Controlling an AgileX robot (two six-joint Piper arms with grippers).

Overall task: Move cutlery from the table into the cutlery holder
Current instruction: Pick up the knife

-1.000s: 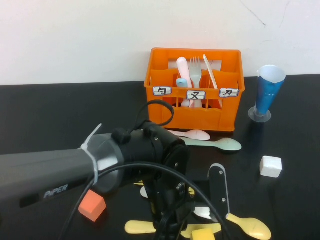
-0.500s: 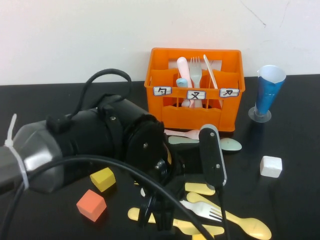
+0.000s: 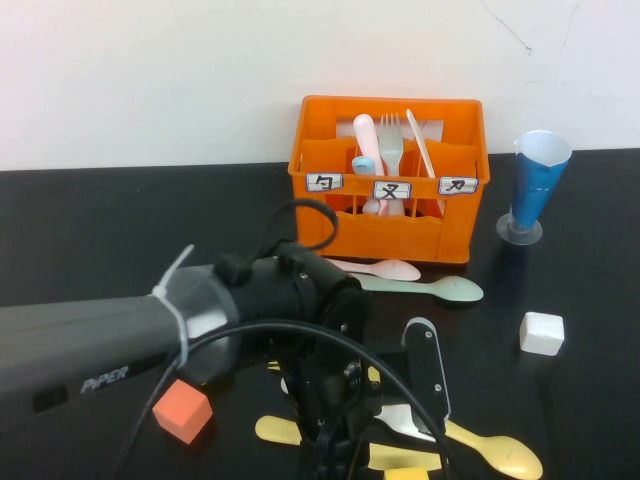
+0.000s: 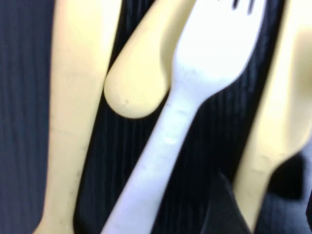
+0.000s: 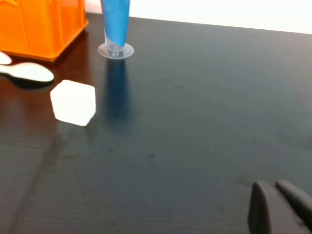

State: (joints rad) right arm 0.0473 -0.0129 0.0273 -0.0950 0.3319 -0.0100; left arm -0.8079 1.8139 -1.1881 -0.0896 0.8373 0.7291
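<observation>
**Hovering over the white fork, jaws apart**

Looking down from the high view, my left gripper (image 3: 385, 420) hangs low at the near edge of the table (image 3: 100, 220), over a heap of pale cutlery. 1 finger (image 3: 425, 365) stands well clear of the wrist, so I judge the jaws spread and empty. The white fork (image 3: 405, 420) lies just under them, and the cutlery holder (image 3: 390, 225) sits beyond, toward the wall.

In the left wrist view the fork (image 4: 180, 122) fills the picture and its long axis runs on a slant. Yellow pieces (image 4: 78, 117) touch or crowd it on both sides. My closing line should cross that handle, I think.

In the right wrist view my right gripper (image 5: 275, 209) rests clenched on nothing, well apart from the holder (image 5: 39, 29). My left arm is clearly the nearer 1.
</observation>
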